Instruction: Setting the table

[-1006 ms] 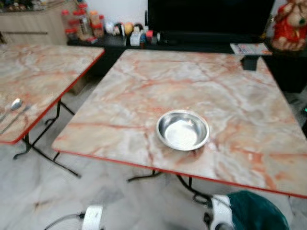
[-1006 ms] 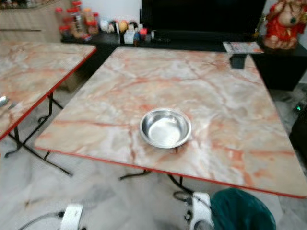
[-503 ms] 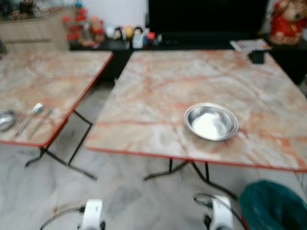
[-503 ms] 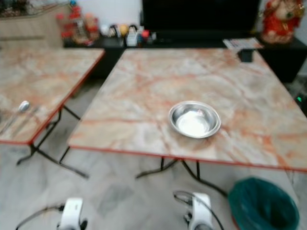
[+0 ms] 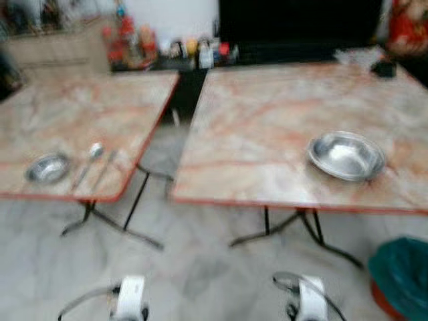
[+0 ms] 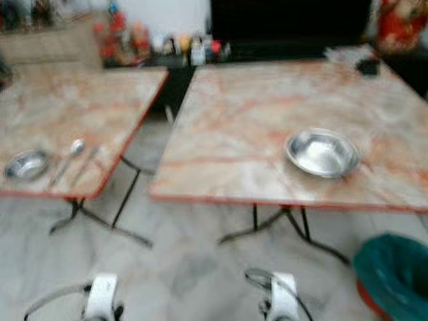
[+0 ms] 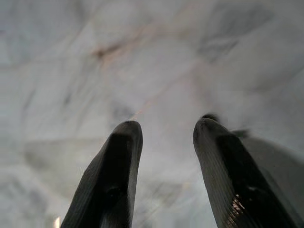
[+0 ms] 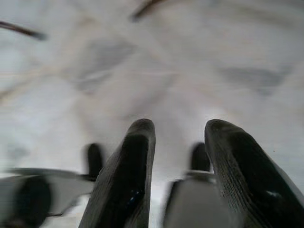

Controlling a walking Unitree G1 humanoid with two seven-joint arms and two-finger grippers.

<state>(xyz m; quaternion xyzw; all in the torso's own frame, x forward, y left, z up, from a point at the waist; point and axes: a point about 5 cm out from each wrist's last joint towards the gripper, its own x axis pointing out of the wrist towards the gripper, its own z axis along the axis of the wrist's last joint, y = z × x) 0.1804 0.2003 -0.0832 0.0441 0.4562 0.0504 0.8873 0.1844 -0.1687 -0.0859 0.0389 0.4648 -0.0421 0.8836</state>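
A steel plate (image 5: 346, 155) rests on the right marble-top table (image 5: 267, 127), near its front edge. On the left table (image 5: 73, 114) lie a small steel bowl (image 5: 47, 168), a spoon (image 5: 89, 160) and another thin utensil (image 5: 103, 168) side by side near the front edge. Both arms hang low over the floor. My left gripper (image 7: 164, 130) is open with nothing between its fingers, pointing at the marble floor. My right gripper (image 8: 178, 128) is open and empty too, also above the floor. The head views are blurred.
A dark green bin (image 5: 401, 274) stands on the floor at the right. A gap (image 5: 167, 147) separates the two tables, whose black folding legs (image 5: 294, 231) reach under them. Bottles and small items (image 5: 134, 43) line a dark cabinet under a black screen (image 5: 301, 23) at the back.
The camera has swung left: the right table and plate slid right in the picture, and the left table's bowl, spoon and utensil came into view. Nothing on the tables moved.
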